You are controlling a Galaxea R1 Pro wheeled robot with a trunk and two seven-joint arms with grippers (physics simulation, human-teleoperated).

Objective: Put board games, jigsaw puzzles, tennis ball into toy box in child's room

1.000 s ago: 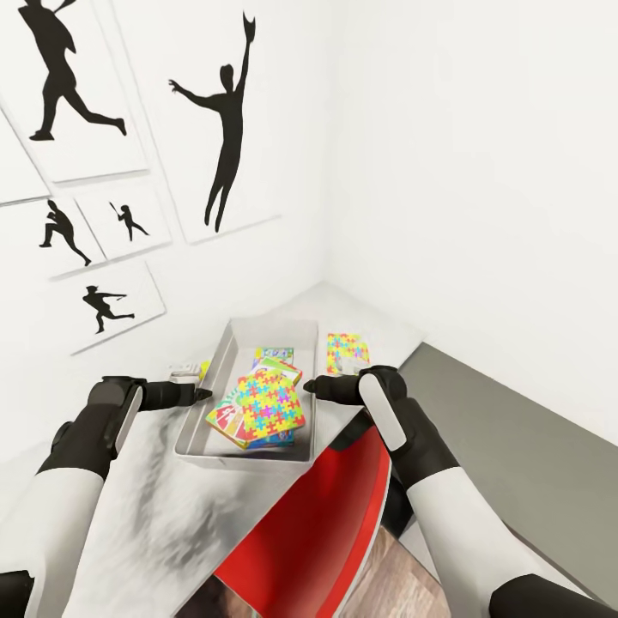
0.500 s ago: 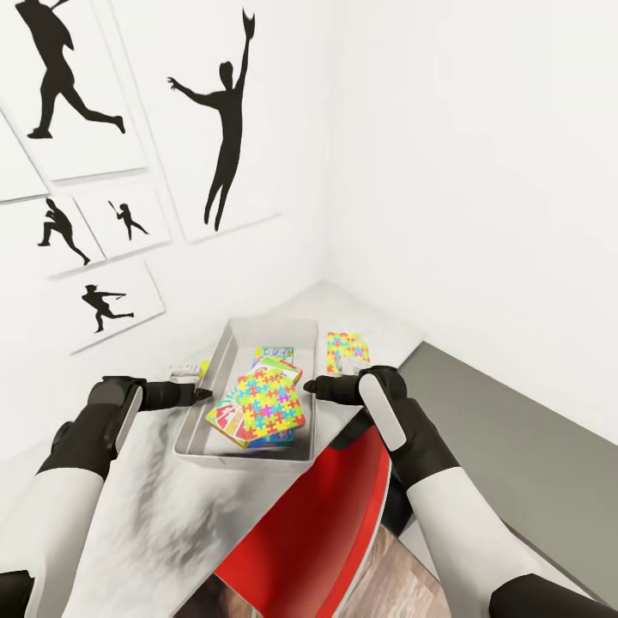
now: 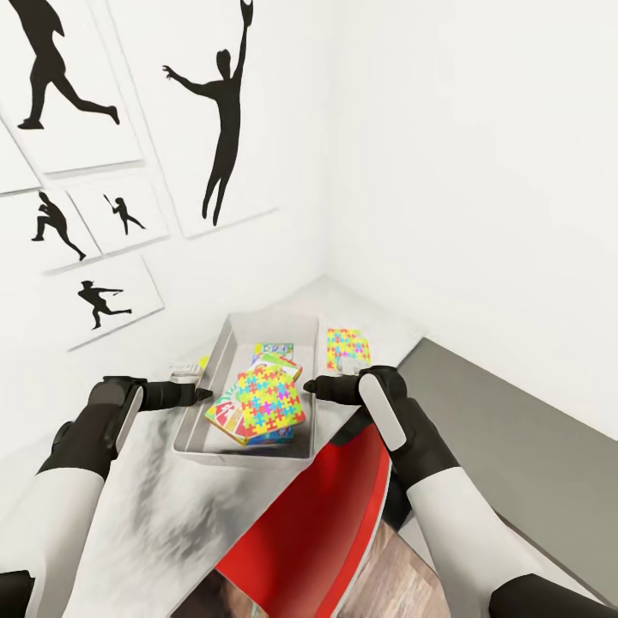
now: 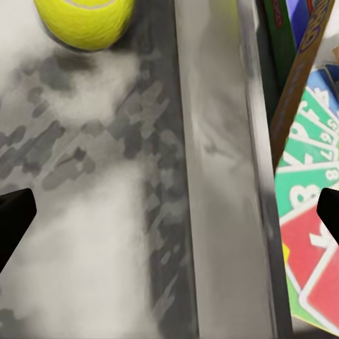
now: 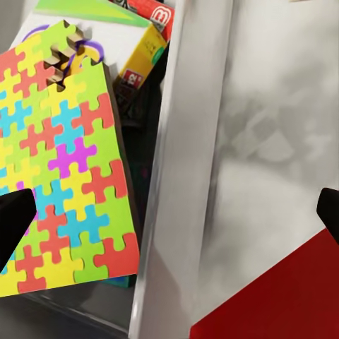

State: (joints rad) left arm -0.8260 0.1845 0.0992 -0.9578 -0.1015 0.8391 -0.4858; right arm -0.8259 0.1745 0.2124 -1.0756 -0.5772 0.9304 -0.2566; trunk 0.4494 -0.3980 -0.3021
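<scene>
The light-grey toy box (image 3: 190, 424) stands on the table (image 3: 154, 506) in the room's corner. A jigsaw puzzle (image 3: 270, 400) lies on top inside it, over the red SKIP-BO board game (image 3: 223, 415); a pastel board game (image 3: 274, 350) lies behind them. The other jigsaw puzzle (image 3: 346, 348) lies on the table right of the box. The tennis ball (image 4: 85, 21) sits on the table just outside the box wall (image 4: 212, 176). My left gripper (image 3: 202, 395) hovers open at the box's left rim, and my right gripper (image 3: 308, 388) open at its right rim.
A red chair (image 3: 318, 524) is pushed in under the table's edge below my right arm. A lower dark-grey cabinet top (image 3: 524, 446) runs along the right wall. Black silhouette pictures (image 3: 223, 112) hang on the wall behind the table.
The whole head view has shifted slightly, so the camera moved. Both arms and the toys keep their places.
</scene>
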